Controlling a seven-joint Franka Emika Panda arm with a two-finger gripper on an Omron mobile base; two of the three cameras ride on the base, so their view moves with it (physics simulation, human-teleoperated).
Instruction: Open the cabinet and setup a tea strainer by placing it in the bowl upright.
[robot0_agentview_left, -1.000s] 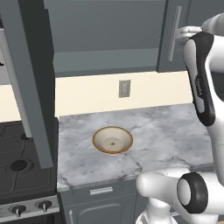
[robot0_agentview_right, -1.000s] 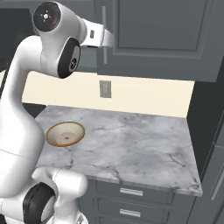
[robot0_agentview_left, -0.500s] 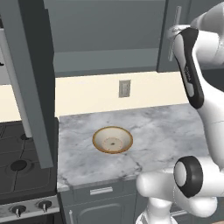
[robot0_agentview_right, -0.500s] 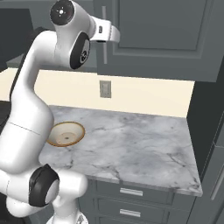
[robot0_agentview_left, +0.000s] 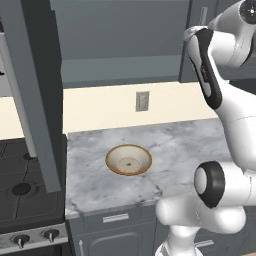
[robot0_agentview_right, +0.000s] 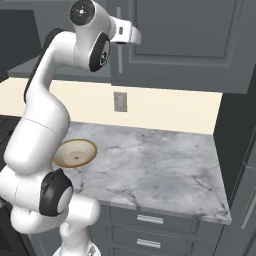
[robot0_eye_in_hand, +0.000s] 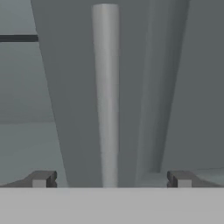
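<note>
The cabinet (robot0_agentview_right: 180, 40) hangs above the counter, its right door shut. That door's long vertical bar handle (robot0_eye_in_hand: 106, 96) runs up the middle of the hand view, between my two fingertips (robot0_eye_in_hand: 41, 178). My gripper (robot0_eye_in_hand: 111, 179) is open and straddles the bar without touching it. From the right base view the hand (robot0_agentview_right: 127, 32) sits high, right against the handle (robot0_agentview_right: 120, 55). The bowl (robot0_agentview_left: 128, 160), cream with a tan rim, rests empty on the marble counter (robot0_agentview_left: 175, 145) below. The tea strainer is out of view.
The cabinet's left door (robot0_agentview_left: 40, 100) stands swung open, jutting out over the counter's left end and the stove (robot0_agentview_left: 20, 190). A wall outlet (robot0_agentview_left: 142, 101) sits on the cream backsplash. Drawers (robot0_agentview_right: 150, 220) line the counter's front.
The hand has moved in closer to the right door's handle while the arm's upper links rose. The jaws stayed open. The bowl has not moved.
</note>
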